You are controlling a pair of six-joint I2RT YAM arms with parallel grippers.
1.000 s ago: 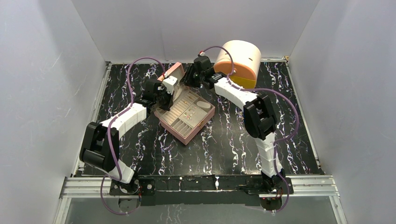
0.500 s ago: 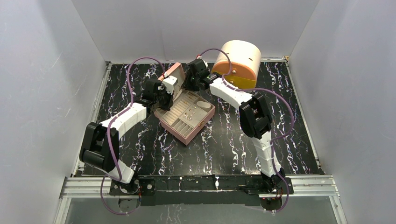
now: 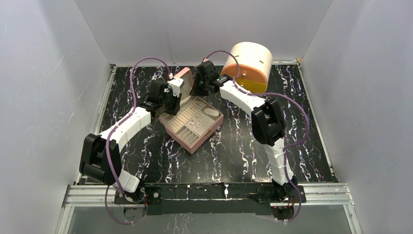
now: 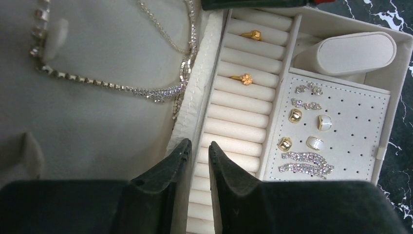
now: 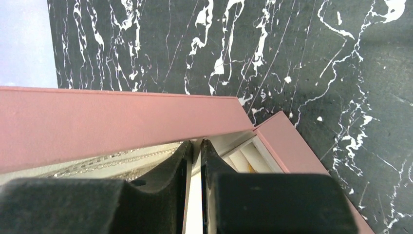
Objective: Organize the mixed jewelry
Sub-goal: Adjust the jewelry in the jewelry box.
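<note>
The pink jewelry box [image 3: 208,130] stands open mid-table with its lid [image 3: 180,78] raised at the back. The mixed jewelry lies inside. Two gold rings [image 4: 253,34] [image 4: 242,79] sit in the cream ring rolls, gold, pearl and sparkling earrings [image 4: 306,117] are pinned on the dotted pad, and rhinestone necklaces [image 4: 117,87] hang across the lid lining. My left gripper [image 4: 198,144] hovers over the hinge line, slightly open, with nothing between its fingers. My right gripper [image 5: 196,143] is shut on the edge of the cream fabric pocket inside the lid [image 5: 112,122].
A large cream and orange cylindrical container [image 3: 249,66] stands at the back right, close behind my right arm. A cream cushion roll [image 4: 350,52] fills the box's corner compartment. White walls enclose the black marbled table [image 3: 311,126] on three sides.
My left gripper has parted its fingers a little and its arm has shifted slightly to the left. My right gripper has closed on the edge of the lid's fabric pocket. The box has shifted slightly.
</note>
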